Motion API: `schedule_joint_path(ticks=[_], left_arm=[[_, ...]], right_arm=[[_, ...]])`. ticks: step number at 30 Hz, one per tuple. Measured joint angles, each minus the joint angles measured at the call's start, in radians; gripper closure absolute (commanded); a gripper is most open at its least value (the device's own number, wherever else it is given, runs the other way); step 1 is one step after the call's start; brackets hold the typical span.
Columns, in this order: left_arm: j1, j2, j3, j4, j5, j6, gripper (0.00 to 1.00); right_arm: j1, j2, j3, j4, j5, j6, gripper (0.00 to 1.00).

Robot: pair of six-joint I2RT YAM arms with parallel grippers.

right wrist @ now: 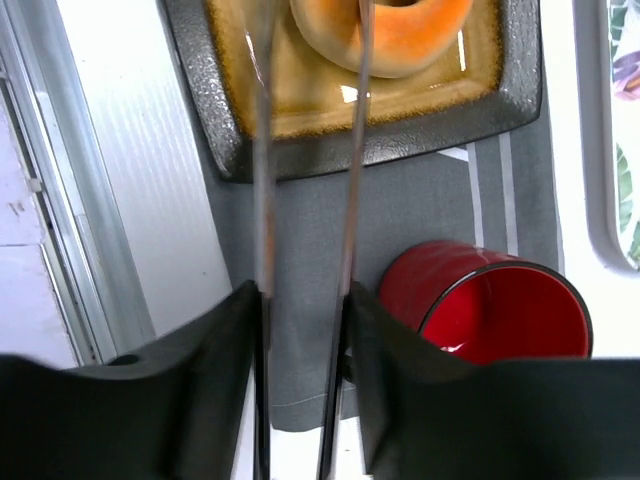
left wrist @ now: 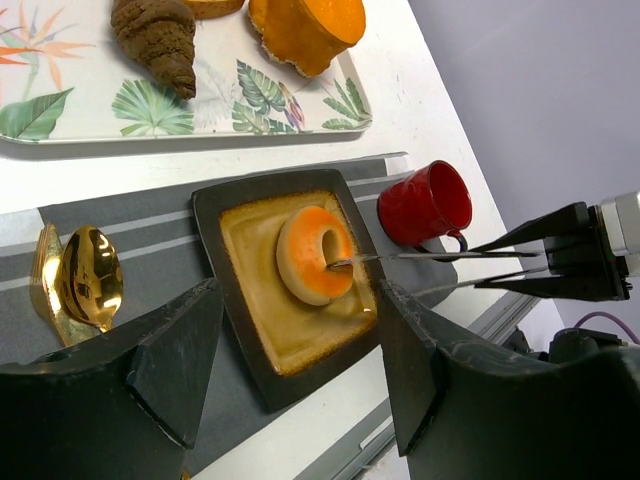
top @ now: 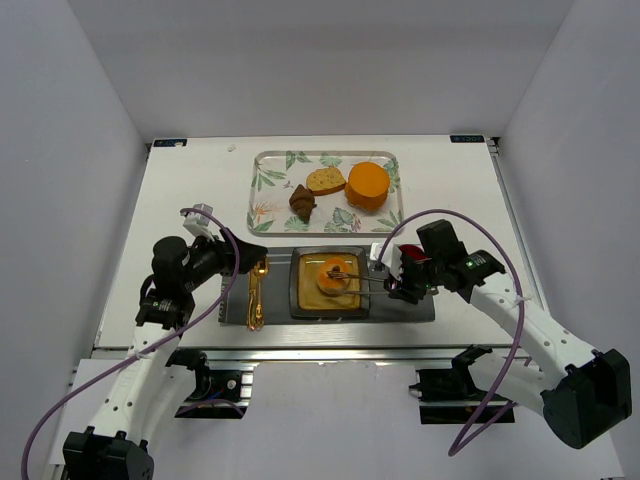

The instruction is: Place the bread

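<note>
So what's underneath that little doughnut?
The doughnut sits on a square amber-glazed plate, itself on a grey placemat. The plate's centre beneath the pastry is covered, so unseen.

- Left arm (top: 170,270), white links with black joints: rises from its base at the near left, elbow bent, wrist turned inward to the right.
- Left gripper (top: 250,258), black, two-finger: jaws spread wide, nothing between them.
- Right arm (top: 530,328), same build: angled inward to the left.
- Right gripper (top: 395,283): black fingers (right wrist: 225,380) clamp the thin metal tongs (right wrist: 262,180), whose two blades stand slightly apart.
</note>
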State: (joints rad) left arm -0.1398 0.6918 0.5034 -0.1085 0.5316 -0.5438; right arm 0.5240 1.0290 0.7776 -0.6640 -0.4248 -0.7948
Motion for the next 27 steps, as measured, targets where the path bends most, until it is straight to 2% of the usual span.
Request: schedule_joint_path(ticks=[4,12,18,20,23,27], left_arm=[[0.000,-0.002,-0.001,0.004,0.000,-0.003,0.27],[0.000,-0.020,-0.006,0.004,0.000,-0.004,0.27],[0.000,-0.017,-0.006,0.009,0.000,-0.004,0.27],[0.000,-0.010,-0.006,0.016,0.000,-0.005,0.27],[0.000,0.003,-0.006,0.027,0.003,-0.007,0.27],[0.000,0.015,-0.006,0.036,0.007,-0.007,0.27]], right_arm=[[0.000,-0.001,0.000,-0.002,-0.005,-0.006,0.48],[0.001,-0.042,0.033,-0.020,-0.006,0.001,0.50],[0.001,-0.103,0.113,-0.012,-0.004,0.047,0.58],[-0.008,-0.115,0.130,0.014,0.003,0.098,0.66],[-0.094,-0.113,0.137,0.073,0.005,0.188,0.72],[-0.405,-0.036,0.143,0.164,-0.025,0.296,0.74]])
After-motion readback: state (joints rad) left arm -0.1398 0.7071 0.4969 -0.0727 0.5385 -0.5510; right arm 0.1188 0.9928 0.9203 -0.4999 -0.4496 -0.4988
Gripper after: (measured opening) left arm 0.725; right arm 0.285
